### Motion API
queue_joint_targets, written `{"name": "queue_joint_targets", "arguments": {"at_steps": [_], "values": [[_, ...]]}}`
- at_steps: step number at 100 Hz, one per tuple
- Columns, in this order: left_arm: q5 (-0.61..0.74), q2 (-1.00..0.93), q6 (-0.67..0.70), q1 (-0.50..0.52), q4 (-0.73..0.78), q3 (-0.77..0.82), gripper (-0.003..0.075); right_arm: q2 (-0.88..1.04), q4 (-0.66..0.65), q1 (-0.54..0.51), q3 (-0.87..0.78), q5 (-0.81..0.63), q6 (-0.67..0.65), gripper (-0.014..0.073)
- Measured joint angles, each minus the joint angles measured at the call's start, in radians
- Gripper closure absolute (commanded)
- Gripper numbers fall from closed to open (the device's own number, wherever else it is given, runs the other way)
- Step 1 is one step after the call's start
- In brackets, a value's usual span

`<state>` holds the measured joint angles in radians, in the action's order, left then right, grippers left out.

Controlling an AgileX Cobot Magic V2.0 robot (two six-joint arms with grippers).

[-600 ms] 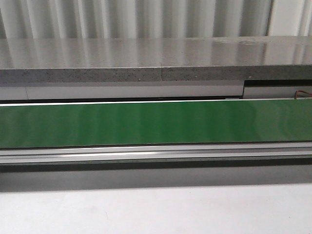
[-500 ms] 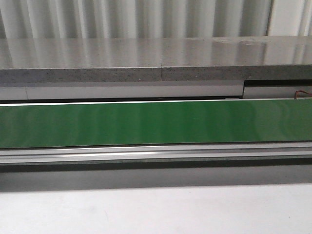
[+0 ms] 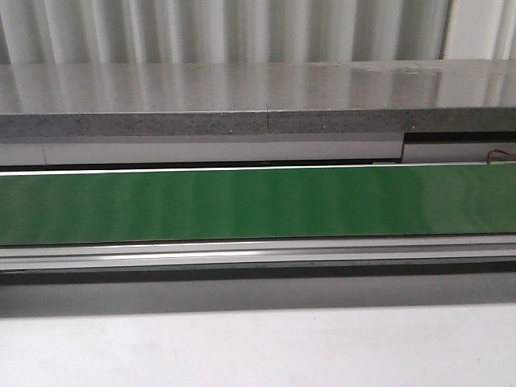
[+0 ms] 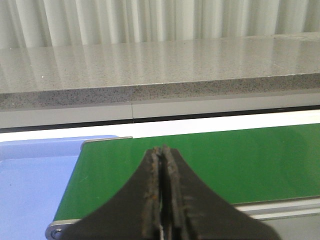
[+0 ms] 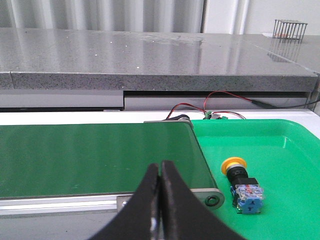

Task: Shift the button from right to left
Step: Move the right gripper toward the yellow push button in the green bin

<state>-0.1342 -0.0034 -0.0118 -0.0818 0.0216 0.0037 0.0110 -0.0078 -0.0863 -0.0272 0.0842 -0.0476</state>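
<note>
In the front view you see only the green conveyor belt running across the frame between its pale aluminium rails, with the grey speckled stone ledge behind it; neither arm and no button appears here, and the belt surface carries nothing. In the left wrist view, the left gripper has its dark fingers pressed together with nothing between them, and it hangs above the near edge of the belt's left end, where a blue tray sits just beside the belt; what shows of that tray holds nothing. In the right wrist view, the right gripper is likewise clenched on nothing, poised over the belt's near rail close to the right end roller. The button lies on its side in the green tray just past that roller, yellow cap pointing away from the blue-grey contact block, apart from the gripper. My judgement: the transfer has not begun. You have yet to part the right fingers, reach into the green tray, grasp the button and carry it towards the left side; every step remains.
</note>
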Motion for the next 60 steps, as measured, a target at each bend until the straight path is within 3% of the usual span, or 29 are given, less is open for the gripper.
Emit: {"name": "queue_joint_targets", "arguments": {"at_steps": [35,60], "values": [[0.000,0.000,0.000,0.000,0.000,0.000,0.0741,0.000,0.000,0.000,0.003,0.013,0.000,0.0661],[0.000,0.000,0.000,0.000,0.000,0.000,0.0741,-0.040,0.000,0.000,0.181,0.245,0.000,0.0661]]}}
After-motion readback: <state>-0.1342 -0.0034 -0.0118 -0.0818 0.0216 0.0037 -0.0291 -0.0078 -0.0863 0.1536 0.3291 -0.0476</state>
